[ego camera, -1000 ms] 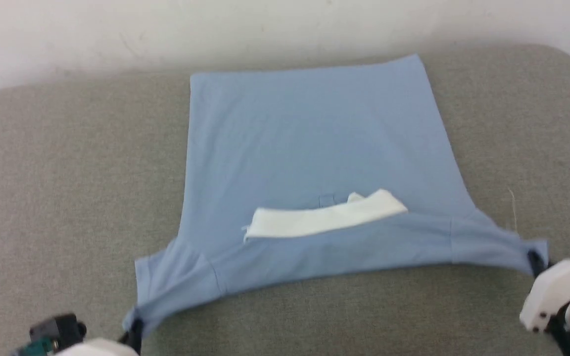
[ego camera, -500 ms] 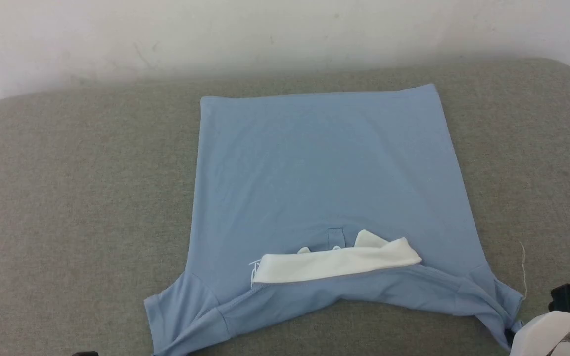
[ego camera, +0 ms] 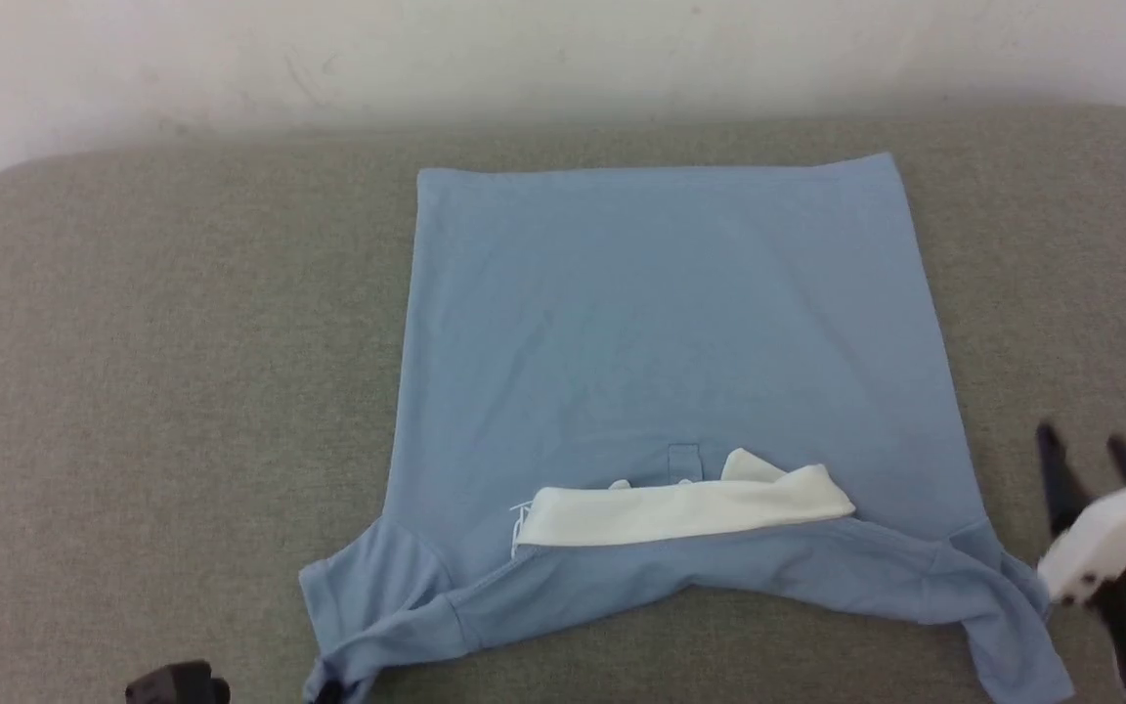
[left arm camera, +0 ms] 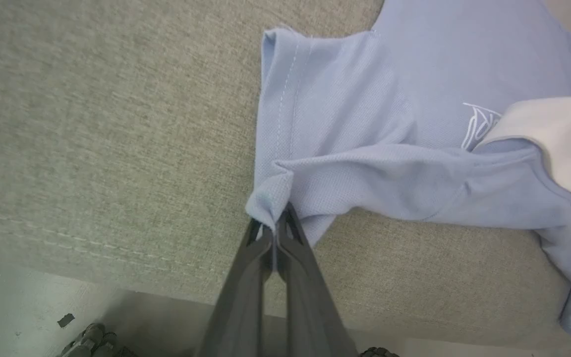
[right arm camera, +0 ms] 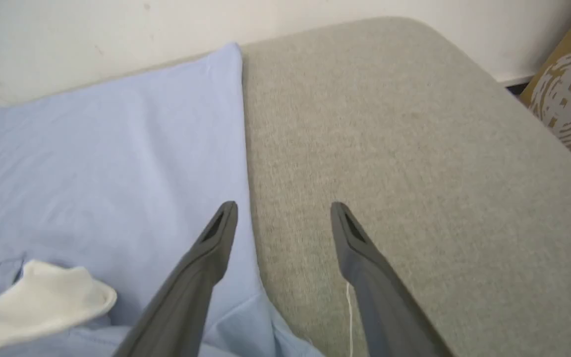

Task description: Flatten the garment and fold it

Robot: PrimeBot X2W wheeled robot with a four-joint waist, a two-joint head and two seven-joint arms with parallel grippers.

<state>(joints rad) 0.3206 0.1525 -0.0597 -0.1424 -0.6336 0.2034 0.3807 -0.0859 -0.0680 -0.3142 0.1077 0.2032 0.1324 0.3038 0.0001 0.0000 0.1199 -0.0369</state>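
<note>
Head view: a grey fabric-covered counter [ego camera: 133, 342] carries the garment [ego camera: 661, 323], a light blue shirt spread nearly flat, hem at the far side, white collar [ego camera: 680, 513] nearest the robot. The left claw [left arm camera: 271, 225] is pinched tight on the corner of a rumpled sleeve [left arm camera: 290, 99]. The right claw [right arm camera: 284, 210] stands wide and holds nothing, one finger over the shirt's edge, the other over bare counter.

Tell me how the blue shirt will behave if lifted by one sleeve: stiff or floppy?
Probably floppy: the shirt bunches into soft folds where the left gripper pinches its sleeve. Likely light, since the thin cloth lies flat on the grey cushion. It may drag rather than slide; the cushion's weave looks rough.
</note>
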